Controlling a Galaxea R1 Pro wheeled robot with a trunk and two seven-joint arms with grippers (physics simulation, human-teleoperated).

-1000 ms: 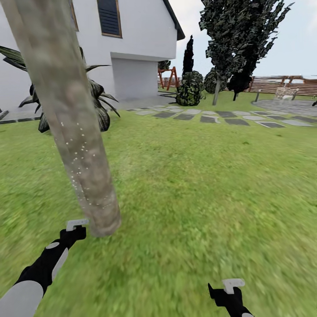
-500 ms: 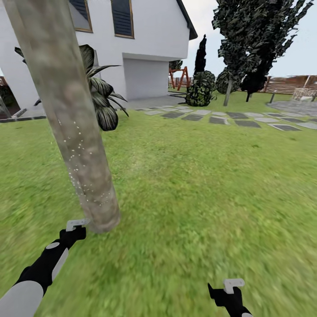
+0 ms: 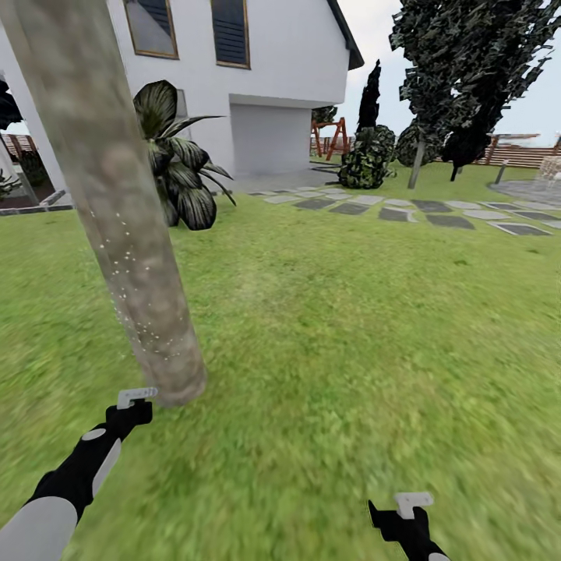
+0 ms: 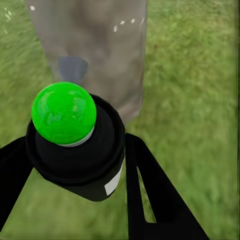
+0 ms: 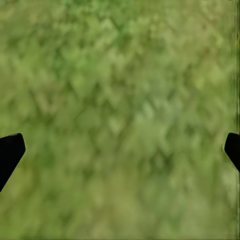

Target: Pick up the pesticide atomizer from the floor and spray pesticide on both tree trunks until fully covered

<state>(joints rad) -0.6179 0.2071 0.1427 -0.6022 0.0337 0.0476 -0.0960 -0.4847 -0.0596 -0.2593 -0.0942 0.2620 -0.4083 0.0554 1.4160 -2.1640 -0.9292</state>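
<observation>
Camera has panned left since a second ago: house, stepping stones and far dark trees all slid rightward in head view, more windows now showing; both arms sit at the same spots in frame. Near tree trunk stands at left, thick, mottled tan-grey, leaning in the picture, base in the grass lawn. Pesticide shows as small white specks scattered over the lower half of the bark; upper part looks bare. Left gripper is just beside the trunk base, whether touching it cannot be told. Left wrist view: pesticide atomizer, black body with glossy green round top, sits between the two black fingers, clamped, pointing at the trunk close ahead, a few white specks on the bark there. What is inside the atomizer is not visible. Right gripper low at right over grass, well apart from the trunk; right wrist view shows its fingertips spread wide at the picture's edges, nothing between them, blurred grass beyond. Broad-leaved dark plant behind the trunk by the house wall
</observation>
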